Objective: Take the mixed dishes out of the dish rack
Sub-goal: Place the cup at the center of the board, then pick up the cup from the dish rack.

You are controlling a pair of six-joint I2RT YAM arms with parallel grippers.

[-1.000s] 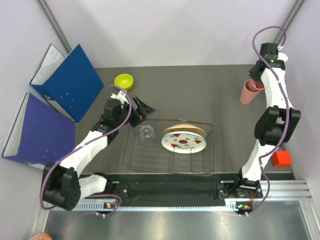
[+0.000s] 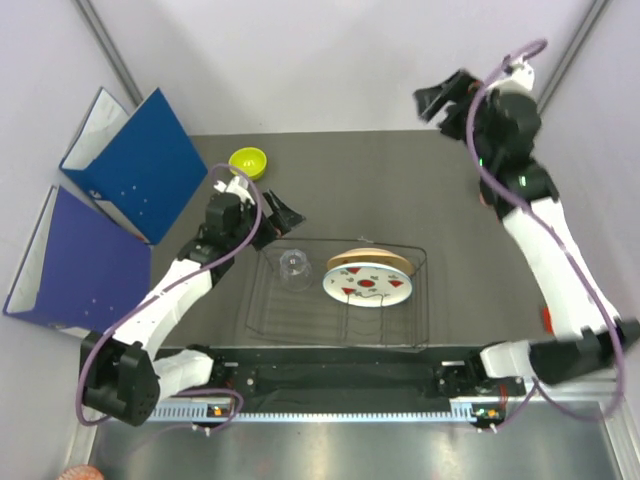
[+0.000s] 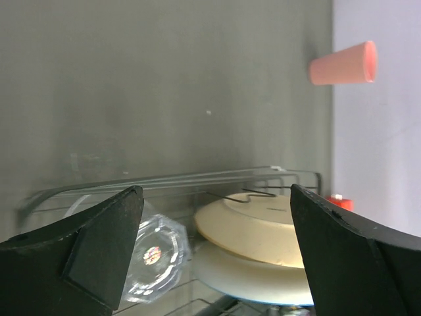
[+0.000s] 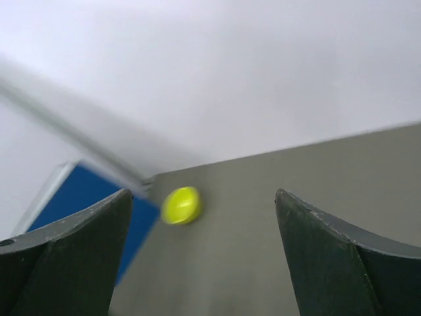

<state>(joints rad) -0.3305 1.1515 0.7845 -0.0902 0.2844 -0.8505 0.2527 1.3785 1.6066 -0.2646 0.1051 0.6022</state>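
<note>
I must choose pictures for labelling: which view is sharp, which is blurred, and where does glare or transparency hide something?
Top external: sharp, evenly lit; the clear glass tumbler looks faint inside the black thin-wire dish rack. Left wrist: the tumbler carries a bright reflection, the salmon-pink plastic cup is fairly crisp. Right wrist: blurred throughout; the small lime-green bowl is a smeared blob.

- We read no text, number, brand or sign in any view.
- Blue binders (image 2: 135,170), upper left of the top view: only pale specks, too small to read.
- White plate (image 2: 368,287), centre: red marks, not letters.
</note>
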